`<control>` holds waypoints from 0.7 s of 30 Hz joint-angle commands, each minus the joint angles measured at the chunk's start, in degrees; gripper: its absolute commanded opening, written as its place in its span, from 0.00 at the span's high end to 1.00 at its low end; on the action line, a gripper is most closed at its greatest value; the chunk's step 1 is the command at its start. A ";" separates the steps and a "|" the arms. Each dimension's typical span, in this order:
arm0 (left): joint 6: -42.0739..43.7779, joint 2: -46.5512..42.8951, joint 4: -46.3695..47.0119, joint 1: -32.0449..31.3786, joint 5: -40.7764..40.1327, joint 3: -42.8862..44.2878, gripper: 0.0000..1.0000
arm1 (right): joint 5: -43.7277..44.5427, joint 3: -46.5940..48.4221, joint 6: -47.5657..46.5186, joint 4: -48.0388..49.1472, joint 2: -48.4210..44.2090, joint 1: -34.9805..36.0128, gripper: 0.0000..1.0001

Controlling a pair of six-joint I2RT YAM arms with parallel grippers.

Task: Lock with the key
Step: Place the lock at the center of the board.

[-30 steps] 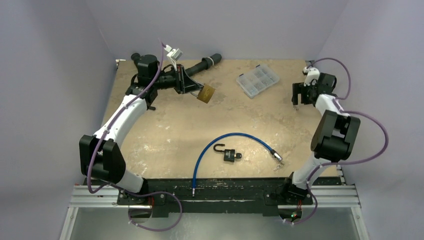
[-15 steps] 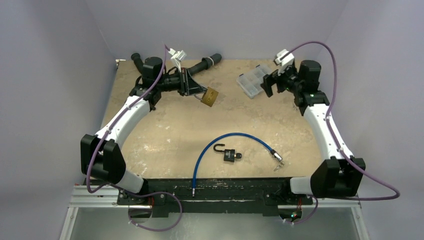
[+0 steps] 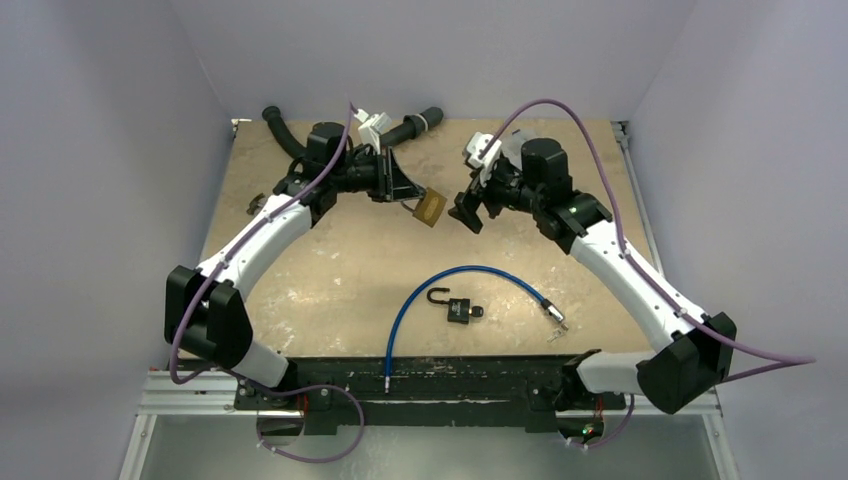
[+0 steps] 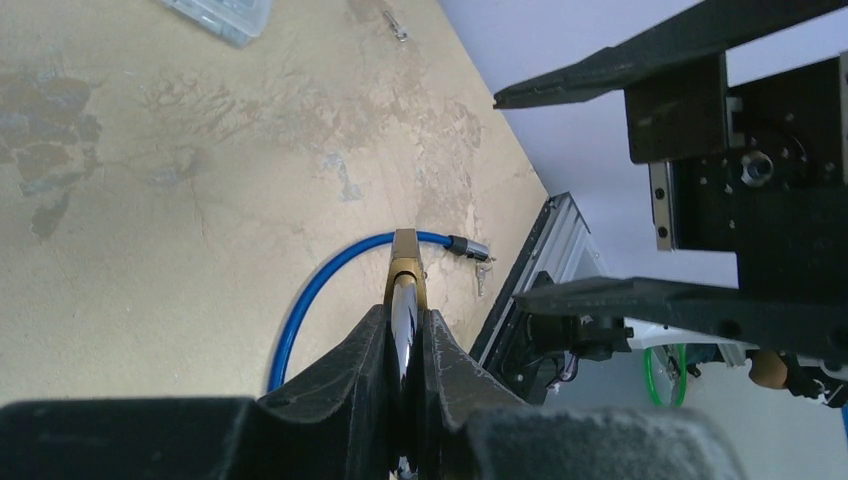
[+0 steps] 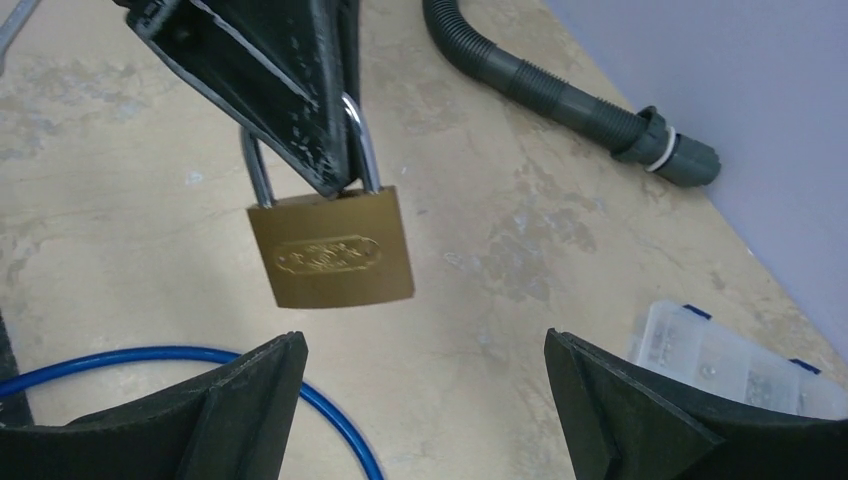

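Right wrist camera, and dead ahead at 12 o'clock hangs the brass padlock (image 5: 332,250), body down, long axis upright, its shackle (image 5: 259,172) pinched tight in the left gripper (image 3: 408,192). Right gripper (image 5: 424,340) is spread wide, holding nothing. From above, the lock sits at 9 o'clock from that right gripper, near but not touching, and the right arm is the free one to work on it. Count: two padlocks, the brass one aloft and a black padlock (image 3: 460,311) on the table (image 3: 330,270) toward 6 o'clock, inside one blue cable (image 3: 470,267). One hose (image 5: 560,85), one parts box (image 5: 720,360). A key? Too small to tell.
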 commanded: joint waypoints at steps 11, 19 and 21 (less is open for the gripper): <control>-7.00 0.45 4.46 -2.74 -4.11 3.10 1.00 | 6.05 4.14 1.89 1.41 4.51 8.54 0.01; -10.15 0.71 7.63 -3.49 -1.66 2.71 1.00 | 7.00 4.09 1.94 2.51 7.12 10.14 0.01; -10.46 0.71 8.28 -3.82 -0.77 2.54 1.00 | 7.61 4.05 1.85 2.61 7.87 10.15 0.01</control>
